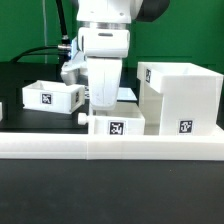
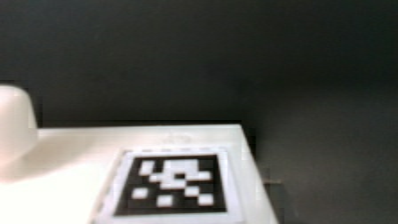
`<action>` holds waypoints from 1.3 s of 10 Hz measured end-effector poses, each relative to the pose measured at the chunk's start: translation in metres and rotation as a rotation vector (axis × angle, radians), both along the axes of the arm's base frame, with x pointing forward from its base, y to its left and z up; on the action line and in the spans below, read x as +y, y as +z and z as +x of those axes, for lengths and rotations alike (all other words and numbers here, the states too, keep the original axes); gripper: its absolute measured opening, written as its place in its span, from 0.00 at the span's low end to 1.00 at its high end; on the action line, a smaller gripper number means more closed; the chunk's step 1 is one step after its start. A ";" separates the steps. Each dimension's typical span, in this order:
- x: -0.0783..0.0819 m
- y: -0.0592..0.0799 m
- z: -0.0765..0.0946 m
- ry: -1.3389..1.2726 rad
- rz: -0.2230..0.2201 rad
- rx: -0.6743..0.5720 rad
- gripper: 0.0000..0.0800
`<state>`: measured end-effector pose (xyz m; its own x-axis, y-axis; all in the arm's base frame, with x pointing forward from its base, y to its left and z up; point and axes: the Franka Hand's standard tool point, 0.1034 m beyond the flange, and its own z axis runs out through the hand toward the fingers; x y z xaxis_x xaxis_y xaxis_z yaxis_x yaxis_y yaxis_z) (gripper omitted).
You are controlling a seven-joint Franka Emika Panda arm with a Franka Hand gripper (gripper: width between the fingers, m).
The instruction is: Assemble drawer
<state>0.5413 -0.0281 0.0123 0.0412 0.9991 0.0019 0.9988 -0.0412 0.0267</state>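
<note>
Near the desk's left edge in the exterior view, a small white plastic open-top tray sits spare. Mid-desk, the white two-finger gripper hangs low over a second tagged white tray (whether its fingers are spread or closed I cannot tell). The tall white boxy housing stands toward the right edge, likely to receive both.

The tall housing on the exterior view's right, the far tray on its left and the near middle tray are seen in white, each marked with a blocky black-and-white square tag. The long near rail is likewise white, the table is black, and a green backdrop is shown across the back
</note>
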 end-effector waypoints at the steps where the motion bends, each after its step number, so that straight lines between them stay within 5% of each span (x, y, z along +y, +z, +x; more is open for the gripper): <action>1: -0.001 0.000 0.000 -0.002 0.000 0.000 0.05; 13: 0.026 0.000 0.003 0.045 -0.019 0.029 0.05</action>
